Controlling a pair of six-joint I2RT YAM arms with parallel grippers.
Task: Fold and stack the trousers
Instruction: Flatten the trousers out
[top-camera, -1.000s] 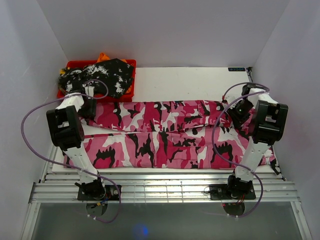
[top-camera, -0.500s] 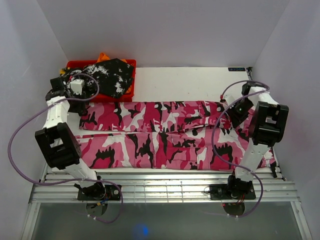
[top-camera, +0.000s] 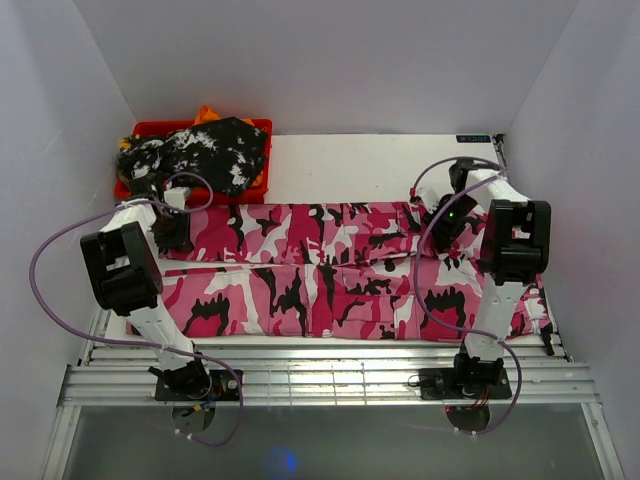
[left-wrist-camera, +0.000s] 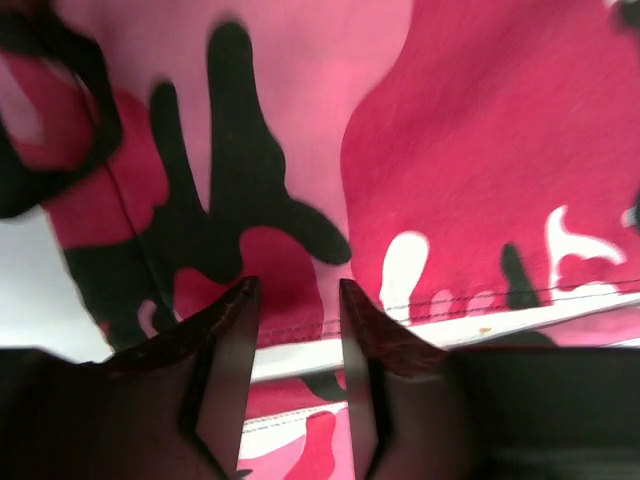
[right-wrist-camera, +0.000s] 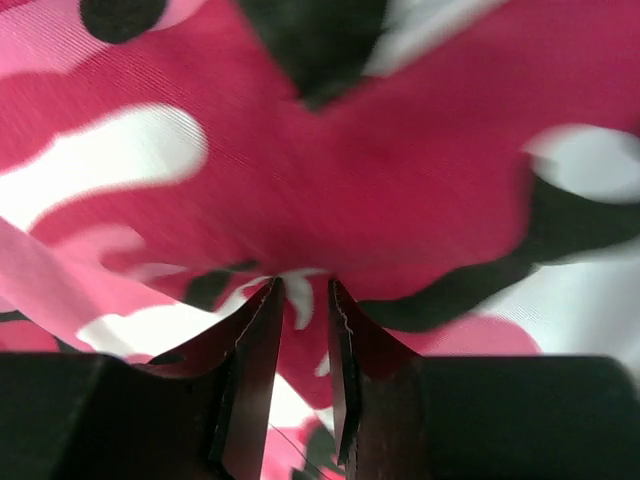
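The pink, white and black camouflage trousers (top-camera: 330, 270) lie spread lengthwise across the table, legs to the left. My left gripper (top-camera: 172, 232) is down on the left end of the far leg. In the left wrist view that gripper (left-wrist-camera: 293, 285) stands open, its fingers straddling the stitched hem (left-wrist-camera: 420, 312) with white table showing below it. My right gripper (top-camera: 440, 222) is at the far right part of the trousers. In the right wrist view it (right-wrist-camera: 303, 285) is partly open over a puckered fold of the pink cloth (right-wrist-camera: 300, 200).
A red bin (top-camera: 262, 126) at the back left holds a black-and-white mottled garment (top-camera: 205, 150) with something orange (top-camera: 207, 113) behind it. Bare white table (top-camera: 360, 165) lies beyond the trousers. Walls stand close on both sides, and purple cables loop off both arms.
My left arm swung back toward the red bin, then came down on the left end of the far leg, its jaws narrowing. The right gripper shifted left along the trousers.
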